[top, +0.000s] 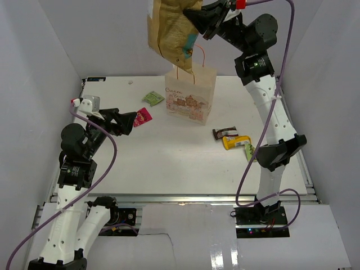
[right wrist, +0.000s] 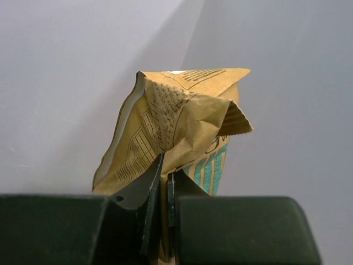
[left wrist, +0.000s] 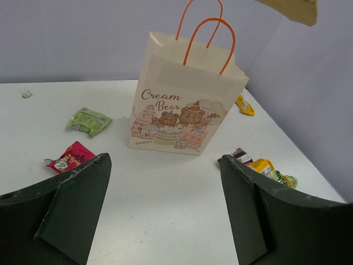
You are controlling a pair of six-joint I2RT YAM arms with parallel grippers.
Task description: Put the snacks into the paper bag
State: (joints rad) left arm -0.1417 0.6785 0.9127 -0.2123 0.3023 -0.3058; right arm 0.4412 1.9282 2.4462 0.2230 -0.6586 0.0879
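Large tan-yellow snack bag (top: 171, 28): off the tabletop (top: 169, 163), hanging high in the air. It is pinched at its crumpled upper edge by the right end effector (top: 197, 21), whose jaws are closed tight on the foil. Long axis roughly vertical, free end down.

Paper bag (top: 190, 95): upright at the far middle of the tabletop, mouth open upward, orange handles standing.
- In the top view the snack's lower corner sits over the handles, the body a little left of the mouth.
- Judgement: the drop turns on this. The bag lies straight below the right end effector, so a small shift to centre and then a descent should do it. The handles could snag.

Writing:
- Paper bag reads "Cream Bear" in brown script over bears and a cake. A smaller line beneath begins "Happy".
- Tan-yellow bag carries fine dark print and teal stripes, not legible.

Left end effector (top: 128, 121): jaws spread wide, holding nothing, well up in the air on the left. It is aimed toward the paper bag, and the magenta packet (top: 143, 116) is just beside it in the top view.

Loose on the tabletop:
- Green packet (top: 152, 98) left of the bag.
- Dark brown bar wrapper (top: 225, 133), yellow pouch (top: 236, 141) and a second green packet (top: 250, 151) clustered to its right, nearer the right arm.
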